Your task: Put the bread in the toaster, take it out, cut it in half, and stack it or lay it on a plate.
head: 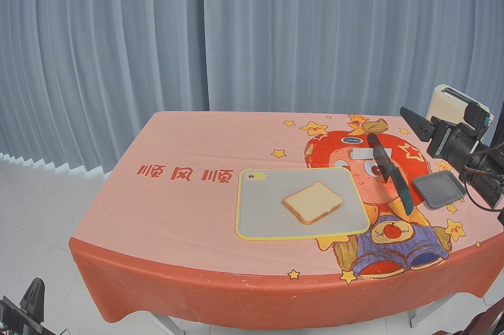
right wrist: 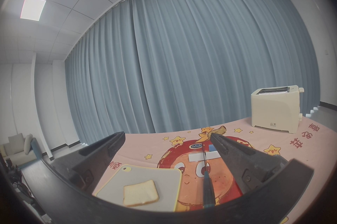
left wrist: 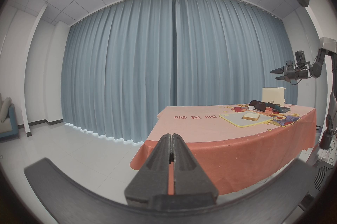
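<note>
Head view has the bread (head: pixel 313 202) lying flat in the middle of the cutting board (head: pixel 262 218) on the desk (head: pixel 184 205), a firm base for slicing. The knife (head: pixel 391 173) is parked just beside the board with the plate (head: pixel 439 189) next to it, likely to keep both within the right arm's reach. The toaster (head: pixel 451 105) stands at the far right corner. Right claw (right wrist: pixel 166 134) hangs above the plate, spread wide and gripping nothing. Left claw (left wrist: pixel 171 137) sits low off the desk, clenched on nothing.

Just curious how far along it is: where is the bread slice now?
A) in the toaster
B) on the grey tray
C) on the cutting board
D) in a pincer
C: the bread lies flat on the cutting board, away from the toaster.
</note>
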